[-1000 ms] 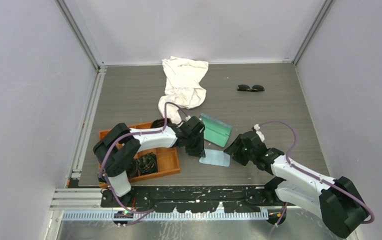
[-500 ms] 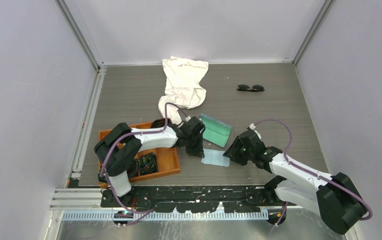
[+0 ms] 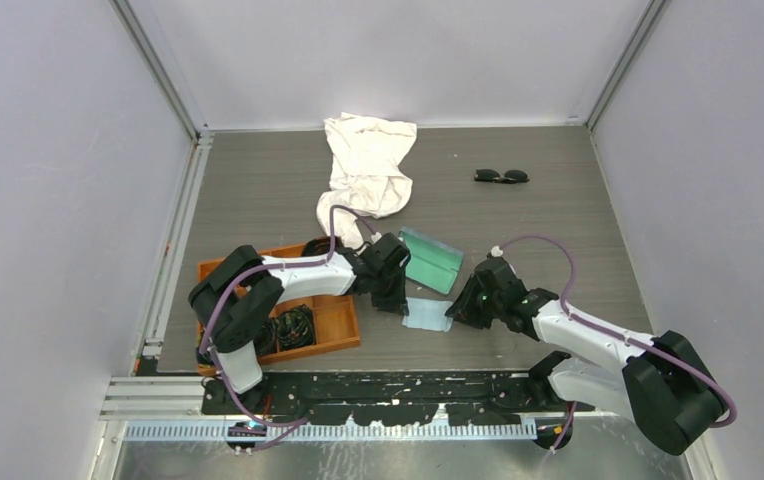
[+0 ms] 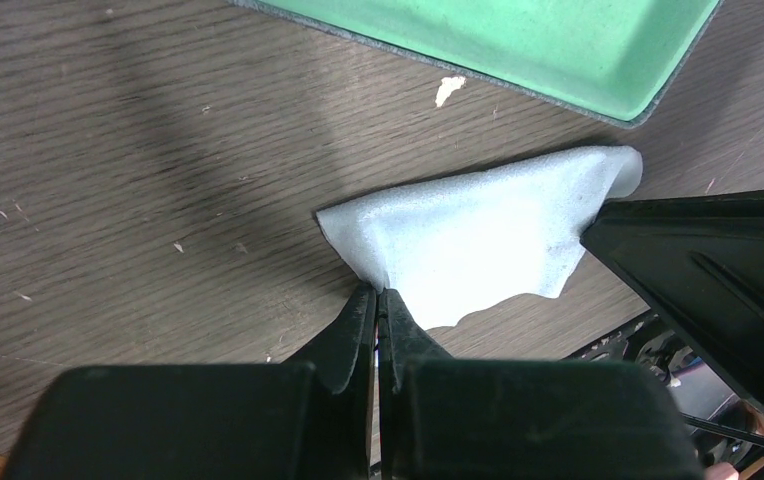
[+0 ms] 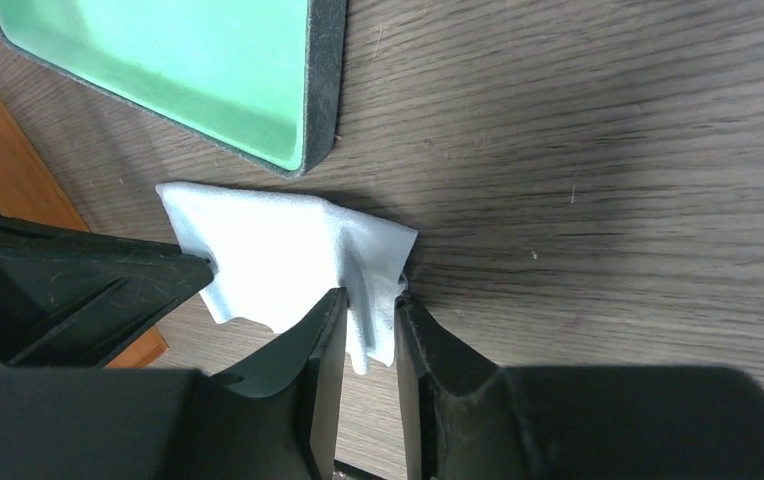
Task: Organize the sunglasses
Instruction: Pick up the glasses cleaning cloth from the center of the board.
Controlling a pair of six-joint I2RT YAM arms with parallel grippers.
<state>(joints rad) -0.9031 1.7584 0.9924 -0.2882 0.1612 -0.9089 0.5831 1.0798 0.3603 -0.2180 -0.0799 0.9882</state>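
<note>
Pale blue cleaning cloth (image 3: 428, 314) pinched at one edge by left end effector (image 4: 378, 300), right end effector (image 5: 370, 305) still part open at the opposite edge, open glasses case (image 3: 431, 260) beside it, sunglasses (image 3: 502, 176) lying far back on counter (image 3: 558, 220), well apart.

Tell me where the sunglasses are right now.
In the top view, the sunglasses lie at the table's far right, near the back wall, right of the white cloth and beyond both arms.

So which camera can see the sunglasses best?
The top external view: the sunglasses lie in plain sight on the far right of the table. Neither wrist view shows them at all.
</note>
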